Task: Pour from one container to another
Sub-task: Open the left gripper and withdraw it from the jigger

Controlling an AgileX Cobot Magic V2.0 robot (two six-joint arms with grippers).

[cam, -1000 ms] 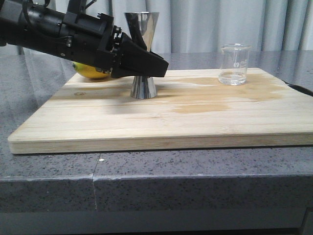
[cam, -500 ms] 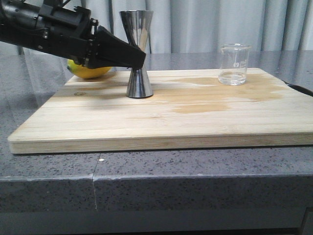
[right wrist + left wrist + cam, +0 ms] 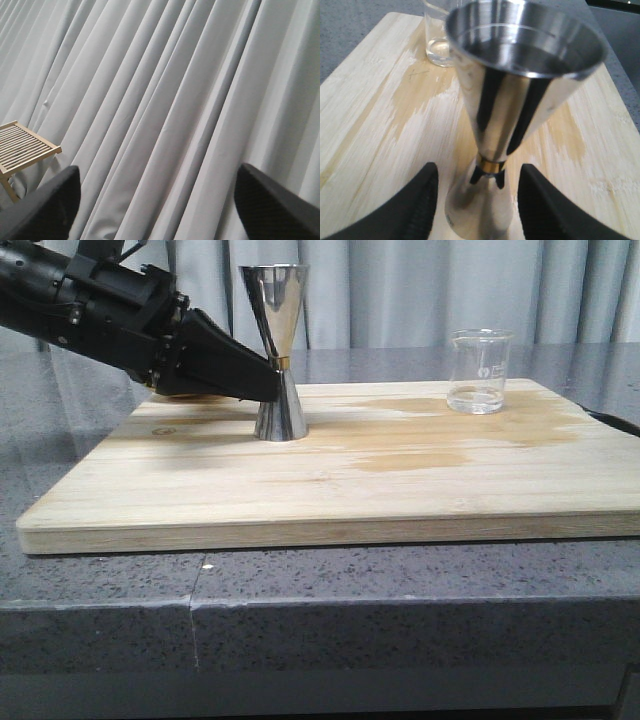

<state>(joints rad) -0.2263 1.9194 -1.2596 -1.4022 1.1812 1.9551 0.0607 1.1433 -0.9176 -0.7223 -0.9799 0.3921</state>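
Left gripper (image 3: 475,200): mine, part open, its two black fingers (image 3: 235,370) flanking the narrow waist of the jigger with a gap showing on each side in the wrist view; nothing is grasped.
Right gripper (image 3: 155,200): mine, fingers far apart with nothing between them, aimed at the pleated grey curtain (image 3: 165,100) and away from the work.
Source vessel: polished steel hourglass-shaped jigger (image 3: 275,350) with a thin brass band at the waist, standing upright on the board at about 10 o'clock from the board's middle; a dark liquid seems to lie in the upper cup, though I cannot be sure.
Receiving vessel: small clear glass beaker (image 3: 481,371), upright, at about 2 o'clock from the board's middle, well apart from the jigger; a little clear liquid sits in its bottom.
Support: pale rectangular wooden board (image 3: 330,490), stained with damp patches, lying on the speckled grey stone bench (image 3: 320,590).
Progress: late, in my judgement. The approach to the jigger is made; closing on it, lifting, carrying to the beaker and tipping are all done; only backing the gripper away is left.
Count: jiggers, one; beakers, one; boards, one; grippers, two.
Other: a wooden slatted rack (image 3: 25,147) shows in the right wrist view.
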